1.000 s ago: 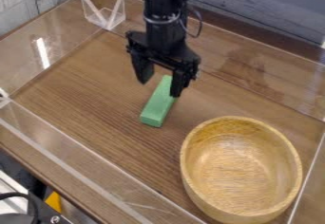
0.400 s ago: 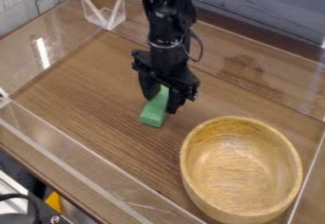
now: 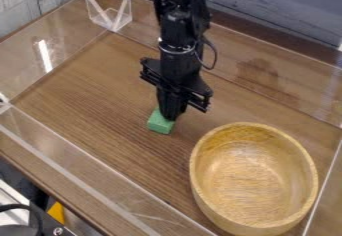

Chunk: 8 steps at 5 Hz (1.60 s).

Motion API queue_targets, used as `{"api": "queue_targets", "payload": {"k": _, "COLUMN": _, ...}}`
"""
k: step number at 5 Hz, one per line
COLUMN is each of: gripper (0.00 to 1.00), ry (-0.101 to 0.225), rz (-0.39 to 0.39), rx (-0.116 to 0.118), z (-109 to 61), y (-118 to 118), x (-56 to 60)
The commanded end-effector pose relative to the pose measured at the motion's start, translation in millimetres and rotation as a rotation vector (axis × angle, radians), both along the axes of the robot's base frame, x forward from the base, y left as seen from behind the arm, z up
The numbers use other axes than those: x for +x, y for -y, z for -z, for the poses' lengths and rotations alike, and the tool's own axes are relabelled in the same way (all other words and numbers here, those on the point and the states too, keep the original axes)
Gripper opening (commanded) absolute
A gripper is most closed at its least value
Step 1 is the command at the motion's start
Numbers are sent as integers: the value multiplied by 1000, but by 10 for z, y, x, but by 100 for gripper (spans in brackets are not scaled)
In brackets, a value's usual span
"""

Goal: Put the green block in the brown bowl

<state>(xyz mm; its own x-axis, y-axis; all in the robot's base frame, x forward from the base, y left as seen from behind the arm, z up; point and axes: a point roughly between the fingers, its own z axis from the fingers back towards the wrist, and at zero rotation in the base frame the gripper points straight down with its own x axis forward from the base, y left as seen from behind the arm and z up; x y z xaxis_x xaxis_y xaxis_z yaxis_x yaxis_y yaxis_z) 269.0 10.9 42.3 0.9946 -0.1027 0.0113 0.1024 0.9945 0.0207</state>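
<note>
The green block (image 3: 162,122) lies on the wooden table, just left of the brown bowl (image 3: 198,168), which sits empty at the front right. My gripper (image 3: 174,107) points straight down over the block's middle, low at the table, with its black fingers drawn in together over the block's top. Only the near end of the block shows below the fingers; the rest is hidden behind them. The block rests on the table surface.
Clear acrylic walls (image 3: 80,185) ring the wooden table (image 3: 94,90). A clear plastic stand (image 3: 110,15) is at the back left. Dark cables and a yellow part (image 3: 54,218) show past the front left corner.
The gripper came down over the block's middle and its fingers, spread wide before, have closed together over the block. The block and bowl kept their places.
</note>
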Motion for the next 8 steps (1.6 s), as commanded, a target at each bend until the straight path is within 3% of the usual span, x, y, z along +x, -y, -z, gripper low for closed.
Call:
{"api": "queue_targets", "payload": {"k": 1, "gripper": 0, "ry": 53, "rz": 3, "rx": -15, "z": -315, "y": -2, "x": 53}}
{"api": "queue_targets", "payload": {"k": 2, "gripper": 0, "ry": 55, "rz": 17, "rx": -36, "z": -577, "y": 27, "x": 168}}
{"api": "queue_targets", "payload": {"k": 3, "gripper": 0, "ry": 81, "rz": 46, "rx": -49, "z": -929, "y": -28, "x": 350}}
{"api": "queue_targets", "payload": {"k": 4, "gripper": 100, "ry": 68, "rz": 50, "rx": -36, "z": -887, "y": -135, "x": 271}}
{"api": "queue_targets", "payload": {"k": 5, "gripper": 100, "ry": 57, "rz": 44, "rx": -22, "z": -816, "y": -266, "x": 186}}
{"api": "queue_targets", "payload": {"k": 6, "gripper": 100, "ry": 45, "rz": -15, "rx": -6, "z": -683, "y": -362, "x": 162}}
{"api": "queue_targets", "payload": {"k": 8, "gripper": 100, "ry": 17, "rz": -128, "rx": 15, "z": -516, "y": -427, "x": 206}}
